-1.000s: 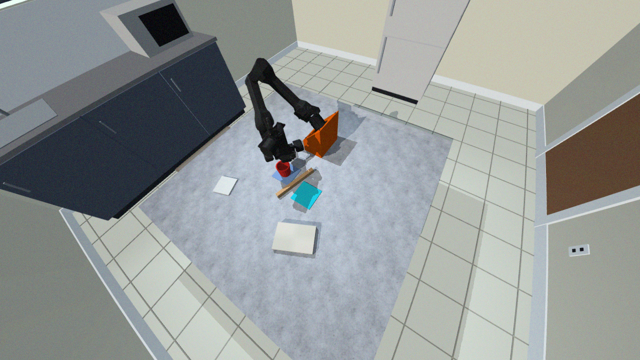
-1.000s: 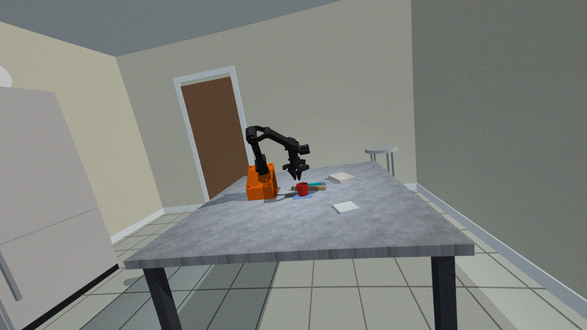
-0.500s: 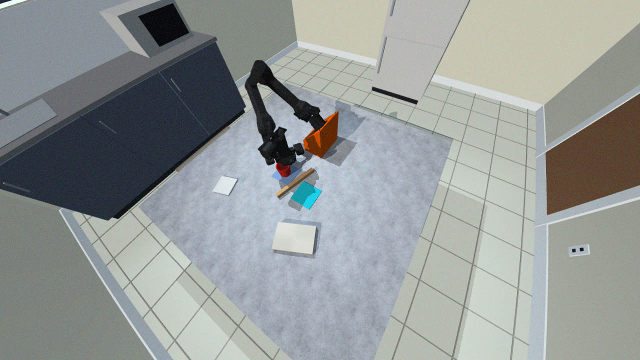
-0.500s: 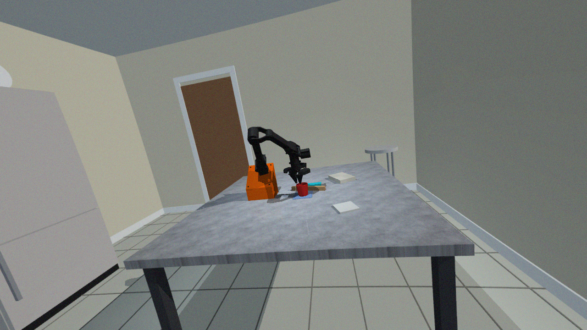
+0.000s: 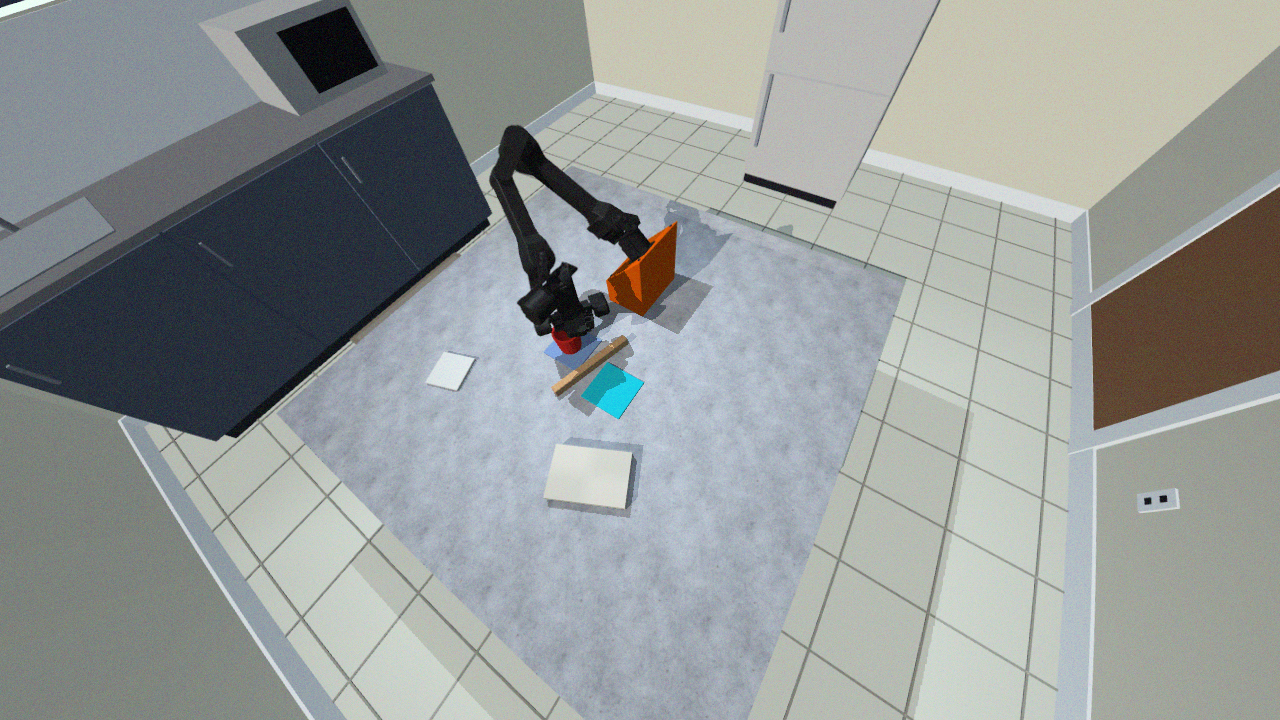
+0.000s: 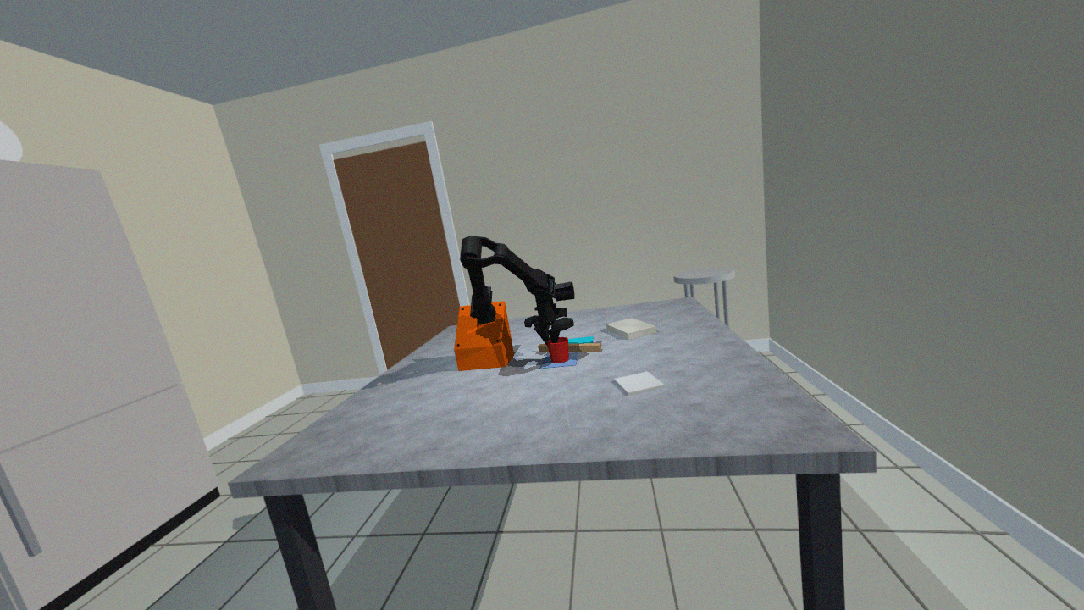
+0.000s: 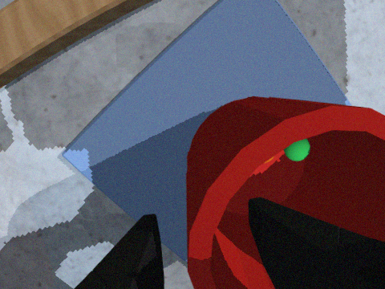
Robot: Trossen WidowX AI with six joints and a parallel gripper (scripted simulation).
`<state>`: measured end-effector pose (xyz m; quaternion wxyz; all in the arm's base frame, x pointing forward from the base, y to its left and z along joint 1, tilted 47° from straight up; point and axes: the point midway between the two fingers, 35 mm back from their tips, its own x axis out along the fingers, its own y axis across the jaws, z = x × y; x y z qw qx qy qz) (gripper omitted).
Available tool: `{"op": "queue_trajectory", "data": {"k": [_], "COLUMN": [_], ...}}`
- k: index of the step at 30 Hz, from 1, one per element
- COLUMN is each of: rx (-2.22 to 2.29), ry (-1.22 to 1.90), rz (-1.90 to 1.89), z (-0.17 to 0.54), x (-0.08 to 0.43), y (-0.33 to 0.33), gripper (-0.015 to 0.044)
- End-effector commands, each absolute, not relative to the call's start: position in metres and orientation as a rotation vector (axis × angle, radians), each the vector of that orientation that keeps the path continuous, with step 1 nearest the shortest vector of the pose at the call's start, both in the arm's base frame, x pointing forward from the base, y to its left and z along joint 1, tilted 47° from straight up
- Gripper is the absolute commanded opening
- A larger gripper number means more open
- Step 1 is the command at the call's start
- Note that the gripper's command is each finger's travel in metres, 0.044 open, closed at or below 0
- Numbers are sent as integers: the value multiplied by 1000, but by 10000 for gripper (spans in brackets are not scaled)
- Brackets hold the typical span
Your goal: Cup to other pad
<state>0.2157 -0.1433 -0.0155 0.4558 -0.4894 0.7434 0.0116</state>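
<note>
The red cup (image 5: 567, 343) (image 6: 559, 351) (image 7: 241, 160) stands upright on the blue pad (image 5: 577, 360) (image 6: 572, 362) (image 7: 241, 60). In the wrist view a green marble (image 7: 297, 149) shows inside it; the rim hides most of the rest. My gripper (image 6: 554, 338) (image 7: 204, 218) is partly open, pointing down at the cup. One finger is over the cup's inside and the other is outside, with the near wall between them and gaps beside it. The cyan pad (image 5: 626, 386) (image 6: 582, 340) has nothing on it.
A wooden bar (image 5: 590, 365) (image 6: 591, 347) (image 7: 48, 32) lies between the two pads. A thin white tile (image 5: 450, 370) (image 6: 638, 383) and a thicker cream block (image 5: 588, 476) (image 6: 631, 327) lie farther off. The arm stands on an orange base (image 5: 657, 273) (image 6: 481, 352).
</note>
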Motion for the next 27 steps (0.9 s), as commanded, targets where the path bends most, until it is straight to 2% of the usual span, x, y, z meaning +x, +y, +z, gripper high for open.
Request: {"op": "queue_trajectory", "data": {"k": [1, 10, 11, 27], "rx": [-1212, -1214, -1208, -1208], "ry": [1845, 1846, 1839, 1839], "rz": [32, 31, 28, 28], "z": [-21, -24, -23, -23], "x": [212, 210, 212, 212], "y": [-149, -153, -152, -152], "gripper": [148, 148, 122, 15]}}
